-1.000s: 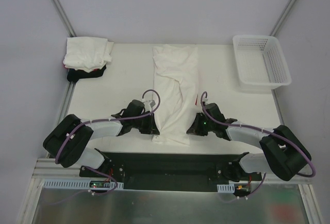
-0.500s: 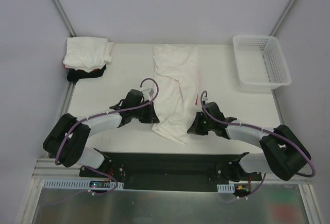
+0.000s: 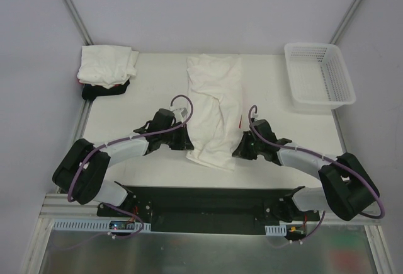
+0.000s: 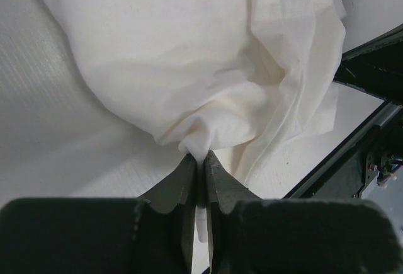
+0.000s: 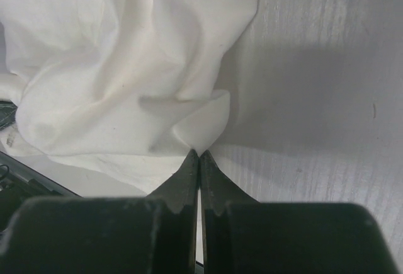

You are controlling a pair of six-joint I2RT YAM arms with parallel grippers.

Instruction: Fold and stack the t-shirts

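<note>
A long white t-shirt [image 3: 214, 107] lies folded lengthwise down the middle of the table, its near end lifted and bunched. My left gripper [image 3: 187, 143] is shut on the shirt's near left edge; the left wrist view shows cloth [image 4: 208, 66] pinched between the fingertips [image 4: 187, 173]. My right gripper [image 3: 237, 151] is shut on the near right edge, with a fold of cloth [image 5: 126, 85] held at its tips. A stack of folded white t-shirts [image 3: 107, 65] sits on a black t-shirt [image 3: 104, 89] at the far left corner. A sliver of red [image 3: 240, 123] shows under the long shirt's right edge.
A white plastic mesh basket [image 3: 319, 75] stands at the far right corner. The black base rail [image 3: 201, 201] runs along the table's near edge. Metal frame posts rise at both far corners.
Both grippers have carried the shirt's near end away from the table's front edge, toward the far side. The hem has lifted and bunched; the right gripper moved last.
</note>
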